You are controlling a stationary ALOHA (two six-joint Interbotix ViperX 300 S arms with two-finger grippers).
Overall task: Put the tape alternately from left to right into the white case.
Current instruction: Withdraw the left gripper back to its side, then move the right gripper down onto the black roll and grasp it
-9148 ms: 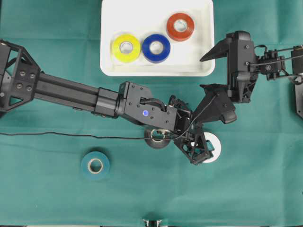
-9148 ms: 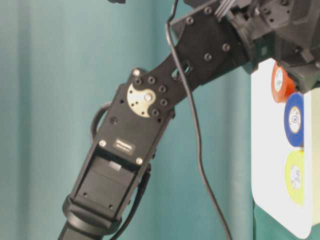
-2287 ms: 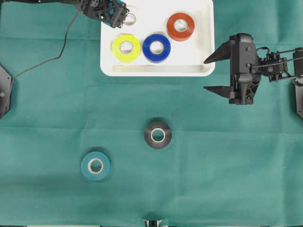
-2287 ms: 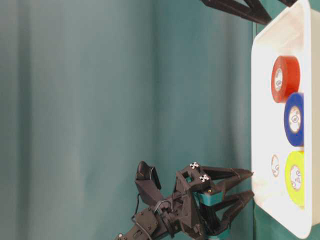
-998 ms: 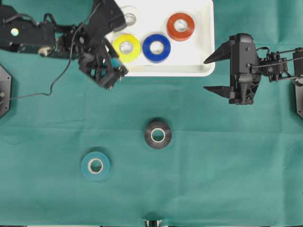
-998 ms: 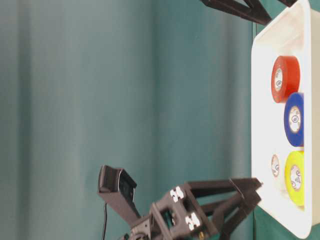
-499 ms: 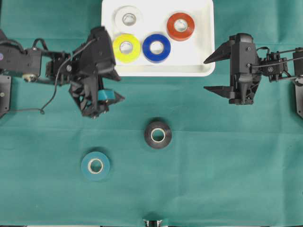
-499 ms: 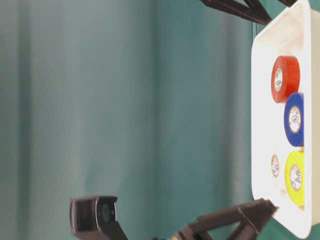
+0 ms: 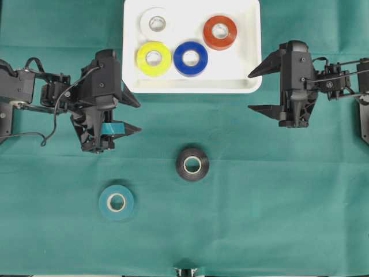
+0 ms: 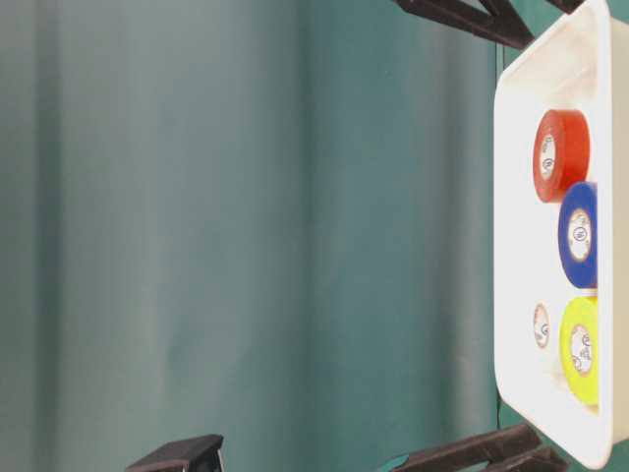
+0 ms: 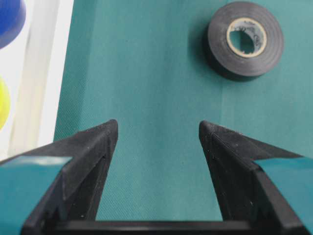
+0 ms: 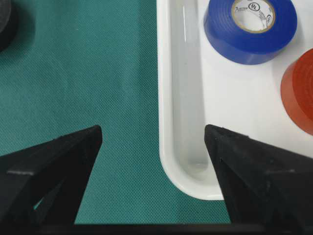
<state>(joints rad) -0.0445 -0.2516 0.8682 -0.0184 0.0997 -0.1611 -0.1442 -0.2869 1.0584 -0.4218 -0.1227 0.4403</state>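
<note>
With four rolls already in the white case [image 9: 251,69] (white [image 9: 155,23], yellow [image 9: 154,57], blue [image 9: 191,58], red [image 9: 219,32]), take black [image 9: 192,164] next, likely with right hand [image 9: 258,90], spread, empty; straddle it squarely; leave teal [image 9: 116,202] on the counter [image 9: 277,219] for left hand [image 9: 134,116], also spread, empty.

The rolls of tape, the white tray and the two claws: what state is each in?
white roll: in white case
yellow roll: in case
blue roll: in case
red roll: in case
black roll: on cloth
teal roll: on cloth
left claw: open, empty
right claw: open, empty
</note>
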